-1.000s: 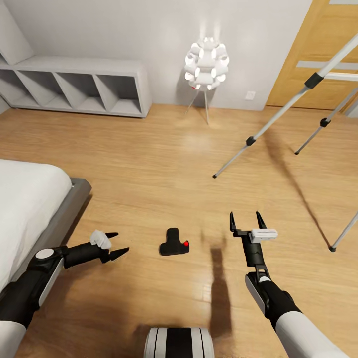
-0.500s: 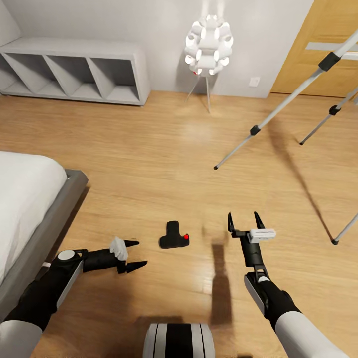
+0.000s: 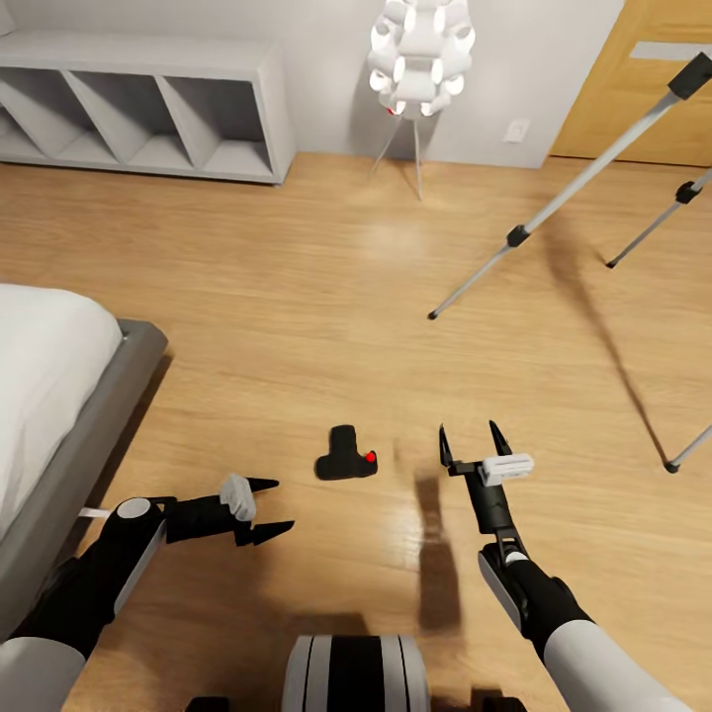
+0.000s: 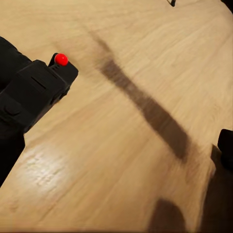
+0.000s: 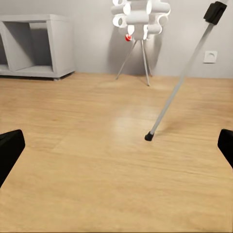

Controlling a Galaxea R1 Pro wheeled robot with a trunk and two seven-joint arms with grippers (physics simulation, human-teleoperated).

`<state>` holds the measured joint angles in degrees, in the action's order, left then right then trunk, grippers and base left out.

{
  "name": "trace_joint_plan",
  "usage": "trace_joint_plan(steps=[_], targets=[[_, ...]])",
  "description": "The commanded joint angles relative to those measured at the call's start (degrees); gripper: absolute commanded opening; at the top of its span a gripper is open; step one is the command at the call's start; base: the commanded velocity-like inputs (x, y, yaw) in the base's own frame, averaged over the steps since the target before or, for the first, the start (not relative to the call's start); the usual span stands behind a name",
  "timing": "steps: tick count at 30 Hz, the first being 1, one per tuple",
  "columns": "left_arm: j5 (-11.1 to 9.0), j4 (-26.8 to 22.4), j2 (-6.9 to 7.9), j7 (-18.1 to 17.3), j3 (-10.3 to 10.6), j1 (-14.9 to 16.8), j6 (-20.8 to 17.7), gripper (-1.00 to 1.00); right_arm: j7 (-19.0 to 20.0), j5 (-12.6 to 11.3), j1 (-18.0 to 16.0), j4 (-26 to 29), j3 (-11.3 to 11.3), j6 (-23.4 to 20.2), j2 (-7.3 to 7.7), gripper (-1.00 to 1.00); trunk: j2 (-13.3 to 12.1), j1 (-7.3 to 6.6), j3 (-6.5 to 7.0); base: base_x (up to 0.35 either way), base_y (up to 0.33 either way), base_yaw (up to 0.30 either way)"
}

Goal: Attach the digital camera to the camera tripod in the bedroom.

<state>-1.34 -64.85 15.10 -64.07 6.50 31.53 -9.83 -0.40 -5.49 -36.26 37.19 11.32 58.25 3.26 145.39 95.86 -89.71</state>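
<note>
The digital camera (image 3: 346,456), small and matte black with a red button, lies on the plank floor between my two grippers. My left gripper (image 3: 281,505) hovers open just short of it on the bed side, fingers pointing at it. Up close in the left wrist view, the digital camera (image 4: 30,92) shows its red button (image 4: 61,59). My right gripper (image 3: 468,432) is open and empty, a short way to the camera's other side. Silver legs of the camera tripod (image 3: 576,190) slant in from the far right, and one leg (image 5: 182,80) with its black foot stands ahead of the right gripper's fingertips (image 5: 9,148).
A grey-framed bed (image 3: 117,405) runs along the left. Grey cube shelving (image 3: 148,99) and a white flower-shaped lamp (image 3: 420,49) stand at the far wall, with a wooden door (image 3: 633,109) at the far right. My own base (image 3: 356,672) shows below.
The whole head view has shifted, so my head camera moved. My left gripper has come closer to the digital camera; the right gripper has edged a little toward it too.
</note>
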Motion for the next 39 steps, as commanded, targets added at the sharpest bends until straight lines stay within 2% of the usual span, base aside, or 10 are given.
trace_joint_plan(steps=[1,10,15,24,25,30,31,34,37,39], targets=[[-0.2,0.0,0.08,-0.1,0.0,0.0,-0.5,1.0,0.0,-0.6,0.0,0.0,0.5,0.1,0.08,1.0,0.0,0.01,-0.26,0.0,0.0,0.0],[-0.2,0.1,0.25,0.0,-0.9,0.0,-0.4,1.0,-0.3,-0.6,-0.1,0.1,0.7,-0.1,-0.13,1.0,0.1,0.25,-2.25,0.0,0.0,0.0],[-0.2,0.1,0.35,0.0,-2.2,0.0,-0.3,1.0,-0.3,-0.6,-0.1,0.4,0.9,-0.2,-0.51,1.0,0.2,0.38,-3.36,0.0,0.0,0.0],[-0.2,-0.6,0.34,0.7,-3.6,0.6,-0.3,1.0,-0.3,-0.7,-0.3,7.7,0.9,-1.9,-1.19,1.0,0.3,0.61,-5.36,0.0,0.0,0.0],[-0.2,-0.7,0.35,1.1,-3.6,0.8,-0.3,1.0,-0.4,-0.7,-0.4,8.1,0.9,-2.7,-1.21,1.0,0.4,0.63,-5.58,0.0,0.0,0.0],[-0.2,-0.7,0.37,7.1,-3.7,2.5,-0.3,1.0,-0.4,-0.7,-2.4,9.1,0.9,-14.7,-1.4,1.0,0.4,0.76,-6.68,0.0,0.0,0.0],[-0.2,-0.8,0.34,8.9,-3.8,2.9,-0.4,1.0,-0.5,-0.7,-2.7,9.2,0.9,-19.1,-1.45,1.0,0.4,0.79,-6.91,0.0,0.0,0.0],[-0.1,-0.8,0.37,10.9,-3.7,3.6,-0.4,1.0,-0.5,-0.8,-3.1,9.6,0.9,-25.0,-1.53,1.0,0.5,0.86,-7.57,0.0,0.0,0.0],[-0.1,-0.7,0.34,11.7,-3.7,4.2,-0.4,1.0,-0.5,-0.8,-3.2,9.8,0.9,-26.3,-1.56,1.0,0.5,0.94,-8.24,0.0,0.0,0.0],[-0.1,-0.8,0.23,12.0,-3.7,4.9,-0.4,1.0,-0.5,-0.7,-3.3,10.0,0.9,-25.6,-1.57,1.0,0.5,0.99,-8.68,0.0,0.0,0.0]])
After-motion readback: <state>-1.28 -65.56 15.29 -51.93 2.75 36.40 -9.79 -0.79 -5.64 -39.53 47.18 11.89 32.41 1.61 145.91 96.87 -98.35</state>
